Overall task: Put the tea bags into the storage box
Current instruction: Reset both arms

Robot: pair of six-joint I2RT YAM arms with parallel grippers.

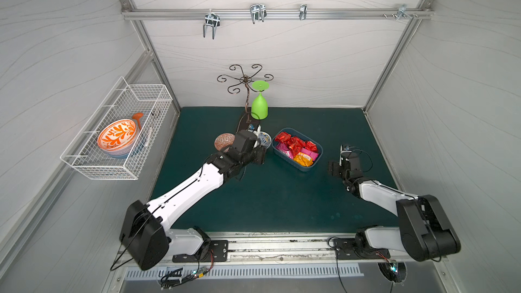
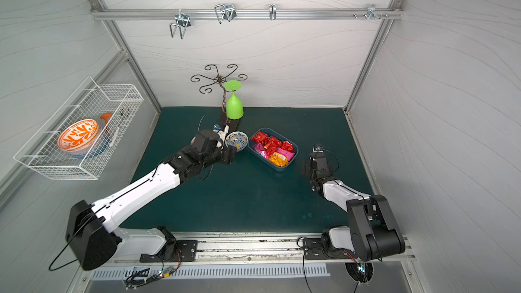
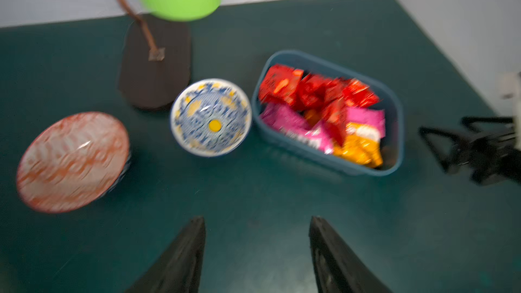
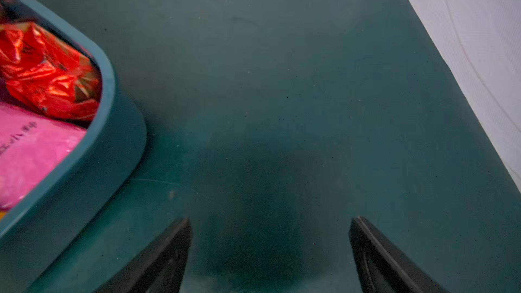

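The storage box (image 1: 299, 169) (image 2: 277, 169) is a shallow dark blue tub on the green mat, right of centre. Several tea bags (image 1: 295, 147) (image 2: 272, 147), red, pink and orange foil sachets, lie piled inside it. The blurred left wrist view shows the storage box (image 3: 296, 147) and the tea bags (image 3: 318, 108) ahead of my left gripper (image 3: 256, 218) (image 1: 260, 155). That gripper hangs open and empty just left of the box. My right gripper (image 4: 270, 218) (image 1: 333, 168) is open over bare mat to the right of the box rim (image 4: 110, 85), with a red tea bag (image 4: 48, 77) just inside it.
A blue-and-yellow patterned bowl (image 1: 265, 139) (image 3: 211, 116) stands close to the box's left side, with a red patterned bowl (image 1: 223, 140) (image 3: 72, 162) further left. A green goblet (image 1: 259, 105) hangs on a metal stand behind them. A white wire basket (image 1: 118, 133) holding bowls is mounted on the left wall.
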